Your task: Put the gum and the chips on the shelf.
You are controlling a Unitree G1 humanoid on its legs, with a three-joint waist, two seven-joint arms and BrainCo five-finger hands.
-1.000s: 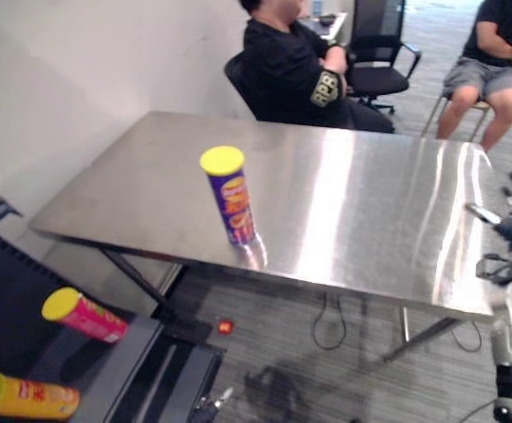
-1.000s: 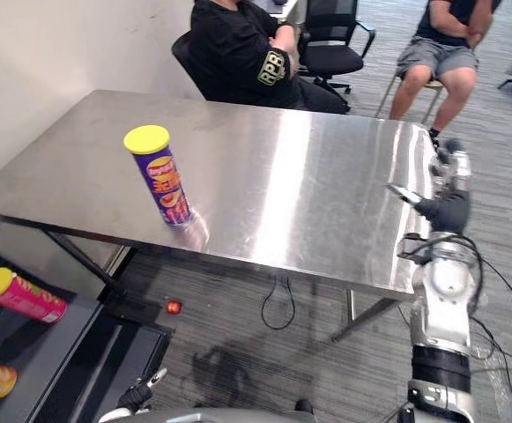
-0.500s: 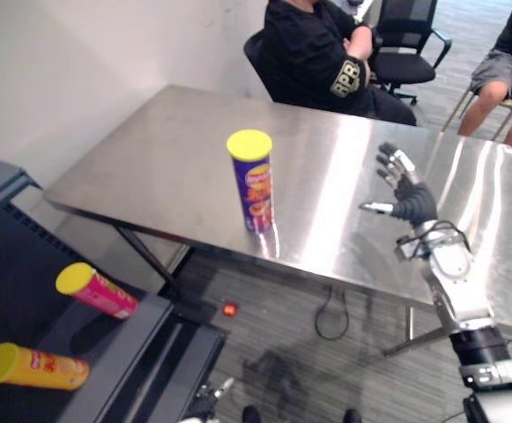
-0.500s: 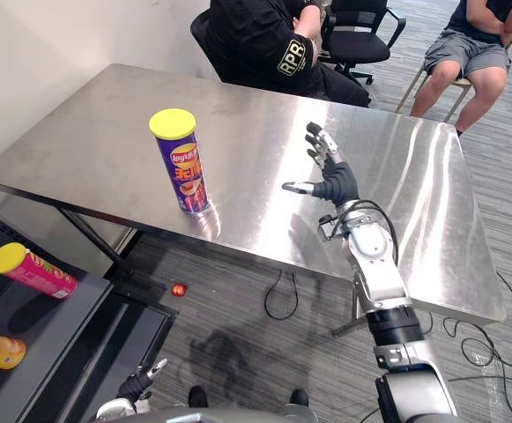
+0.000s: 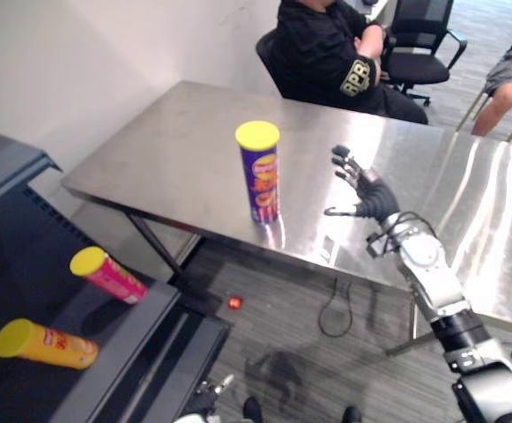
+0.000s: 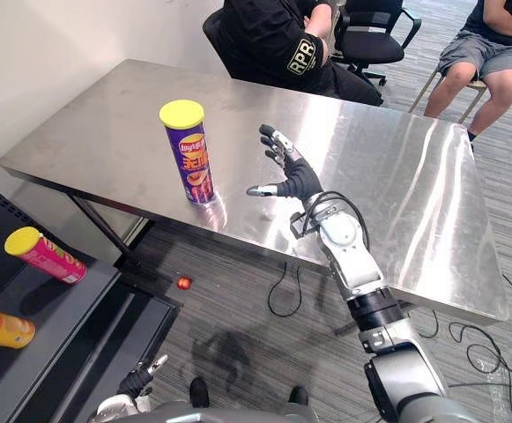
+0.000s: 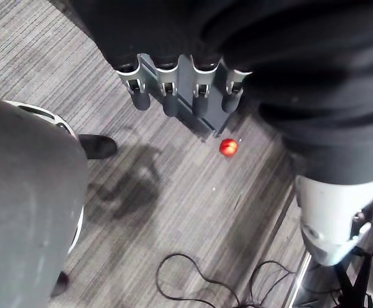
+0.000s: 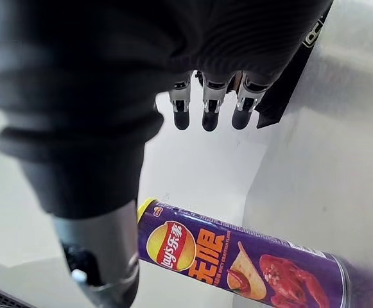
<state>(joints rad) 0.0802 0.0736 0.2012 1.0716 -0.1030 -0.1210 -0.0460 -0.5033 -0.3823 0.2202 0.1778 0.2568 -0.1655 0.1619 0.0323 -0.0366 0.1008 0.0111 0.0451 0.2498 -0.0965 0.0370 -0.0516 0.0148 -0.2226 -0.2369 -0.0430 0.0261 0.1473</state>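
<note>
grey ribbed carpet [image 7: 173, 212] closest in. hanging above it, left hand [image 7: 171, 86], fingers straight and slack in a row, clasping nothing. just past those fingertips, down on the carpet, small red ball [image 7: 228, 147].

over on the left, low down, dark shelf [image 5: 128, 344] with two yellow-capped tubes standing upright on it: orange tube [image 5: 44, 344] nearer, pink tube [image 5: 110, 275] a bit farther back, apart from each other.

up and beyond, long steel table [image 5: 167, 150], shiny, throwing back the light. near its front edge, purple chips can [image 5: 262, 174], upright, yellow lid on top, base mirrored in the metal.

beside it, on the robot's right, right hand [image 5: 372, 196], raised over the tabletop, fingers spread wide and straight, thumb stuck out toward the can. near the can but not touching, clear gap between thumb tip and tube. holding nothing. from the right wrist, same can lying across the view past the dark fingertips, well clear of them.

at the far side of the table, seated person in black [image 5: 326, 48], arms folded. behind that, black office chair [image 5: 419, 53], and off to the right a second seated person in grey shorts [image 5: 511, 75].
</note>
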